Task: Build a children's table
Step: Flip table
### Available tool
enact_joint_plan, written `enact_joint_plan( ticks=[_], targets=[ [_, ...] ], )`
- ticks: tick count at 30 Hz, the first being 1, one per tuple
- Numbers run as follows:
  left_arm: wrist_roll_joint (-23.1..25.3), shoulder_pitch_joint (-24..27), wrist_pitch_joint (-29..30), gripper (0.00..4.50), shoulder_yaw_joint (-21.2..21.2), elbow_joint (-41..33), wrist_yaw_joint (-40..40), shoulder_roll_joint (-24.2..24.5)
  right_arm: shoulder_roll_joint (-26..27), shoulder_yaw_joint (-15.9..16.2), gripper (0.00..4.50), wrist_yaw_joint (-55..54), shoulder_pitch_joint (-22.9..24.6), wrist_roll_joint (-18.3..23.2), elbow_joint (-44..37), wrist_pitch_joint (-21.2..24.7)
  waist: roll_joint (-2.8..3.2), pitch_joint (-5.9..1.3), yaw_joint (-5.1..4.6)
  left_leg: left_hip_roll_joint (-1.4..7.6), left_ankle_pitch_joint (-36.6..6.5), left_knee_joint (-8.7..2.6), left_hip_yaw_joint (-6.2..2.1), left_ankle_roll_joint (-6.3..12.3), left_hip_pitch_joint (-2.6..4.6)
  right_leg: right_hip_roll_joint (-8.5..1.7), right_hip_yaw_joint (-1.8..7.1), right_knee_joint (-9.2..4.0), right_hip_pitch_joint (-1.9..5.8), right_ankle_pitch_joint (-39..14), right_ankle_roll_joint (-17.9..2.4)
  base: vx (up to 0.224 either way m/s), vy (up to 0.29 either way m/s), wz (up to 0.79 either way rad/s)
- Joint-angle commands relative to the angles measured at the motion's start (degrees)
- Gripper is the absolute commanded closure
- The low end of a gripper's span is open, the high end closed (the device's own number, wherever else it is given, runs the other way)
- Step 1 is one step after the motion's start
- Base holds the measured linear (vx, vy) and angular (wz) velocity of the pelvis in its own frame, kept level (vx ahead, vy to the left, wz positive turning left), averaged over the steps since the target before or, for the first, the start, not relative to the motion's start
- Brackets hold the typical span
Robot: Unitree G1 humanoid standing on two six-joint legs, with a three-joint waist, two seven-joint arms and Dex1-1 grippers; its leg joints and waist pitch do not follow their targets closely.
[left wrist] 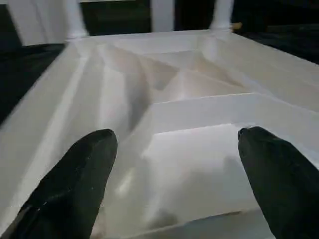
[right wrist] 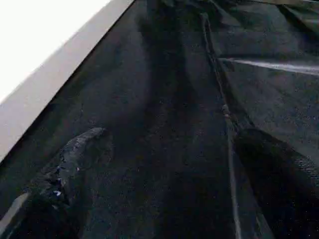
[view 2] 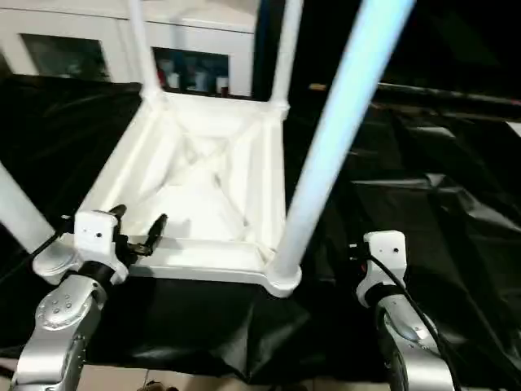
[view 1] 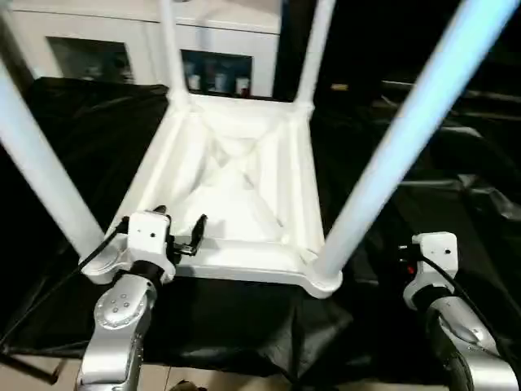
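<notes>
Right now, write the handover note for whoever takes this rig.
Left gripper: open, holding nothing, over the near rim of the upside-down white plastic tabletop.
Right gripper: open, holding nothing, over the black cloth beside the table.
Done: all four white round tube legs stand in the corner sockets.
Left: check that the legs are seated, then turn the table upright.

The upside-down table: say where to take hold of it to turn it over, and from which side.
Judging from its pose, grip the table top by its near rim, coming from the robot's side. It lies ribbed side up on the black cloth with all four legs standing in the corner sockets. The open left gripper already hovers over that rim; the open right gripper is beside it, over cloth.
</notes>
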Motion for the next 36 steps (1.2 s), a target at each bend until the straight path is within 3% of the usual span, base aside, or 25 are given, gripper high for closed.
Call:
enact_joint_plan(
  ticks=[1,6,11,13,14,15,16,17,18,19,20,21,22,23,24,25,26,27,28,29,30,31,32,33,36],
  targets=[
    [0.09,-0.65,-0.16,0.19,-0.71,-0.38,0.21,-0.2,-0.07,0.16,0.12,0.0,-0.68,-0.08,-1.08,1.03,0.12,-2.34,-0.03,0.58,-27.71,-5.56,-0.67,-2.03,1.01,-0.78,0.34,-4.7,0.57,-22.53,-4.76,0.0,0.0,0.0],
    [0.1,-0.33,-0.28,0.19,-1.42,-0.42,0.56,-0.8,-0.05,2.16,0.12,0.69,-1.3,-0.99,-0.74,0.95,-0.34,-2.49,-0.3,0.6,-25.72,-5.25,-0.47,-1.28,0.82,-0.88,0.44,-4.73,0.42,-23.5,-4.78,0.0,0.0,0.0],
    [-1.16,0.8,-0.86,0.19,-1.83,-1.31,0.05,-1.27,0.43,2.12,0.12,0.0,-1.68,-0.82,0.02,1.44,-0.43,-2.77,-0.09,0.72,-22.68,-5.18,-0.2,-0.7,0.66,-0.78,0.66,-4.15,0.61,-17.94,-5.97,0.0,0.0,0.0],
    [-1.73,1.03,-0.15,0.19,-1.92,-1.66,-0.47,-1.44,0.55,1.92,0.12,0.11,-1.87,-0.25,0.06,2.12,-0.95,-3.06,0.08,0.36,-19.69,-4.55,0.44,2.64,0.19,-1.79,1.25,-4.31,0.96,-16.42,-6.98,0.0,0.0,0.0],
    [-1.85,1.1,-0.02,0.19,-1.98,-1.75,-0.64,-1.46,0.57,1.86,0.12,0.18,-1.93,-0.05,0.08,2.42,-1.1,-3.27,0.3,0.2,-22.04,-1.27,3.33,-0.08,3.25,-0.44,4.32,-5.57,-2.52,-21.41,-6.38,0.0,0.0,0.0],
    [-1.2,1.28,-0.58,0.19,-2.43,-1.87,-0.4,-1.38,0.4,1.9,0.12,0.17,-2.02,0.01,0.01,2.84,-1.78,-3.39,1.4,-0.41,-21.95,-0.51,3.16,1.11,1.55,-1.05,7.38,-5.73,-0.93,-24.8,-5.32,0.034,0.031,-0.4],
    [-0.92,1.32,-0.49,0.19,-2.52,-1.92,-0.15,-1.35,0.35,1.93,0.12,0.15,-2.01,-0.03,-0.02,2.87,-2.31,-3.39,1.64,-0.77,-21.43,0.3,2.74,2.13,0.68,-1.47,8.91,-5.89,-0.26,-26.12,-4.58,0.083,0.063,-0.55],
    [-0.04,1.28,-1.57,0.19,-3.0,-1.69,0.11,-1.06,0.21,1.89,0.12,0.0,-1.89,-0.18,-0.11,2.83,-2.25,-3.76,2.72,-1.25,-19.45,1.85,1.83,4.37,0.25,-2.03,12.33,-6.2,0.36,-25.2,-4.45,0.083,0.063,-0.55],
    [0.15,1.29,-1.73,0.19,-3.24,-1.55,0.21,-1.06,0.16,1.71,0.12,-0.28,-1.73,-0.3,-0.13,2.65,-1.49,-3.29,2.67,0.11,-11.95,-2.25,-0.42,8.55,-2.33,-1.13,7.82,-4.2,1.27,-16.63,-5.92,0.044,0.1,-0.34],
    [0.04,1.29,-1.77,0.19,-3.25,-1.51,0.18,-1.12,0.14,1.66,0.12,-0.36,-1.69,-0.35,-0.13,2.57,-0.84,-3.73,2.25,0.7,-9.89,-3.31,-0.52,8.69,-0.58,1.13,5.64,-3.11,0.03,-11.65,-6.32,0.067,0.101,-0.03],
    [0.03,1.41,-1.84,0.19,-3.32,-1.49,0.27,-1.23,0.18,1.49,0.12,-0.34,-1.59,-0.16,-0.26,2.46,0.03,-3.87,1.48,1.89,-6.39,-3.72,-1.33,6.06,2.08,3.4,2.88,-1.5,-1.0,-1.47,-7.31,0.067,0.101,-0.03],
    [0.01,1.5,-1.84,0.19,-3.34,-1.5,0.37,-1.28,0.19,1.42,0.12,-0.21,-1.55,0.0,-0.39,2.42,0.72,-3.75,0.71,3.67,-3.21,-4.93,-2.86,1.02,2.43,3.58,1.21,-0.21,-0.05,3.31,-8.58,0.042,0.091,0.08],
    [-0.12,1.59,-1.68,0.19,-3.27,-1.56,0.61,-1.36,0.01,1.52,0.12,0.04,-1.57,-0.1,-0.5,2.31,1.67,-3.44,0.56,5.18,-3.57,-6.08,-3.77,-0.67,2.99,3.73,-0.03,0.53,-0.38,2.85,-9.81,0.0,0.0,0.0],
    [-0.57,1.71,-1.96,0.19,-2.99,-1.56,0.69,-1.62,-0.1,1.57,0.12,0.16,-1.59,-0.13,-0.55,2.31,1.78,-3.11,-0.62,9.35,-4.09,-8.18,-5.68,0.15,3.27,2.49,-1.84,2.08,-0.78,0.73,-10.99,0.0,0.0,0.0],
    [-0.9,1.77,-2.19,0.19,-2.77,-1.55,0.73,-1.8,-0.17,1.59,0.12,0.23,-1.64,-0.14,-0.57,2.34,1.86,-3.02,-0.76,10.85,-2.79,-8.2,-5.7,5.12,3.34,1.32,-2.97,3.29,-1.07,-0.91,-10.75,0.003,-0.058,0.11],
    [-0.72,2.05,-1.41,0.19,-2.5,-1.94,1.37,-1.85,-0.46,1.48,0.12,0.5,-1.74,-0.08,-0.5,2.24,1.62,-2.96,-0.66,10.3,-3.57,-7.42,-4.73,11.4,3.13,-0.05,-2.95,3.19,-0.69,-1.8,-11.52,-0.002,-0.117,0.05],
    [-0.72,2.05,-1.41,0.19,-2.5,-1.94,1.37,-1.85,-0.46,1.48,0.12,0.5,-1.74,-0.08,-0.5,2.24,0.99,-3.26,-0.63,9.18,-4.55,-6.29,-3.93,14.08,3.12,-0.99,-2.47,2.58,-0.38,-0.37,-12.95,-0.002,-0.117,0.05],
    [-0.41,2.24,-1.99,0.19,-2.42,-2.0,1.56,-1.65,-0.73,1.25,0.12,0.66,-1.88,-0.07,-0.27,2.0,-1.57,-3.32,-0.29,0.89,-9.19,-1.41,0.69,15.51,-0.19,-1.99,-1.16,-2.6,1.44,-0.38,-17.67,-0.042,-0.117,0.01],
    [-0.47,2.97,-2.26,0.19,-2.22,-2.44,1.86,-1.37,-1.3,0.51,0.12,0.77,-2.3,-0.04,0.4,1.76,-2.41,-3.42,1.33,-2.33,-11.17,3.13,1.15,10.32,-0.31,-4.84,0.34,-5.74,2.01,-17.18,-16.44,-0.065,-0.099,-0.05],
    [-0.58,3.23,-2.31,0.19,-2.24,-2.6,1.9,-1.25,-1.47,0.28,0.12,0.79,-2.44,-0.05,0.61,1.71,-2.81,-3.13,1.46,-1.97,-9.03,2.44,0.53,8.09,-1.31,-5.07,0.61,-5.74,2.72,-23.72,-13.27,-0.065,-0.099,-0.05],
    [-0.46,3.71,-2.43,0.19,-2.38,-2.77,1.95,-1.04,-1.7,0.03,0.12,0.91,-2.7,-0.03,0.93,1.59,-2.5,-2.77,2.14,-0.77,-7.64,-0.19,-0.15,4.08,-1.34,-4.17,0.07,-5.85,2.32,-33.9,-5.39,-0.05,-0.103,-0.11],
    [-0.38,3.89,-2.53,0.19,-2.45,-2.82,1.96,-0.95,-1.79,-0.05,0.12,0.98,-2.8,-0.02,1.05,1.53,-2.47,-2.48,1.91,-0.52,-9.09,-0.98,-0.31,2.7,-1.54,-3.38,-0.19,-5.66,1.98,-36.4,-2.17,-0.047,-0.095,-0.12],
    [-0.35,4.37,-2.21,0.19,-2.37,-3.01,2.12,-0.94,-2.02,-0.28,0.12,1.18,-3.16,0.1,1.37,1.54,-2.36,-2.37,1.73,-0.14,-12.97,-1.87,-0.53,0.66,-0.72,-2.48,-0.81,-5.88,1.33,-39.75,1.79,-0.047,-0.095,-0.12],
    [-0.3,4.41,-2.23,0.19,-2.36,-3.01,2.13,-0.92,-2.04,-0.26,0.12,1.21,-3.2,0.12,1.41,1.54,-1.78,-2.38,1.55,0.02,-15.54,-2.23,-0.73,-0.21,0.3,-1.99,-1.39,-6.16,0.75,-39.71,2.63,-0.053,-0.068,-0.05],
    [-0.22,4.34,-2.23,0.19,-2.19,-2.97,2.12,-0.93,-2.0,0.54,0.12,1.5,-3.81,-0.01,2.0,1.61,-1.3,-2.34,1.19,0.94,-18.98,-3.65,-1.5,-0.17,0.84,-1.6,-2.43,-5.86,1.27,-32.97,-0.11,0.0,0.0,0.0]
  ],
)
